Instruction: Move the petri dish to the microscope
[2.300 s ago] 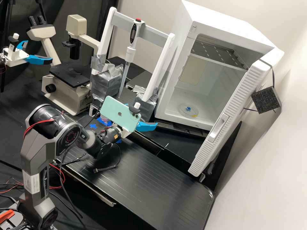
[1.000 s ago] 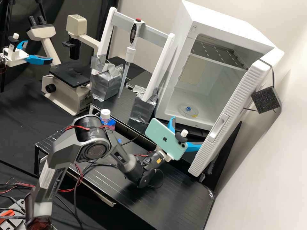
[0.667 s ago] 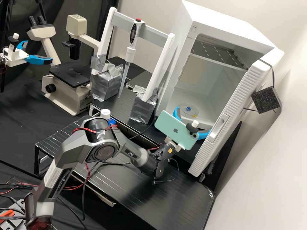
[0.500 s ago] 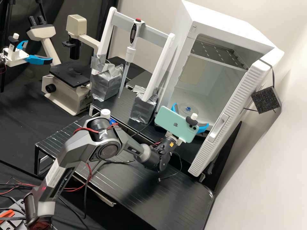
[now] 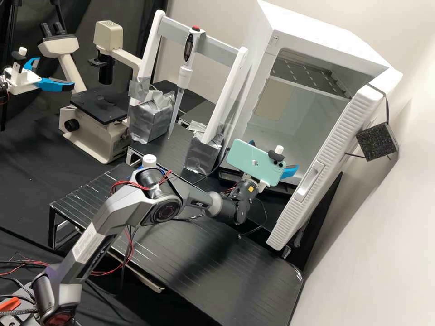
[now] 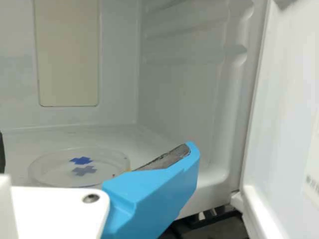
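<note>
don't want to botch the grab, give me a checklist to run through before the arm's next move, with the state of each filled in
1. White cabinet door open: ok.
2. Petri dish lying on the cabinet floor: ok.
3. Gripper fingers spread: ok.
4. Dish held between the fingers: not ok, it lies ungripped.
5. Gap between the right-hand finger in the high view and the door: cannot tell, they look near each other but depth is unclear.
6. Arm clear of the white-capped bottle: cannot tell, the arm hides part of it.
</note>
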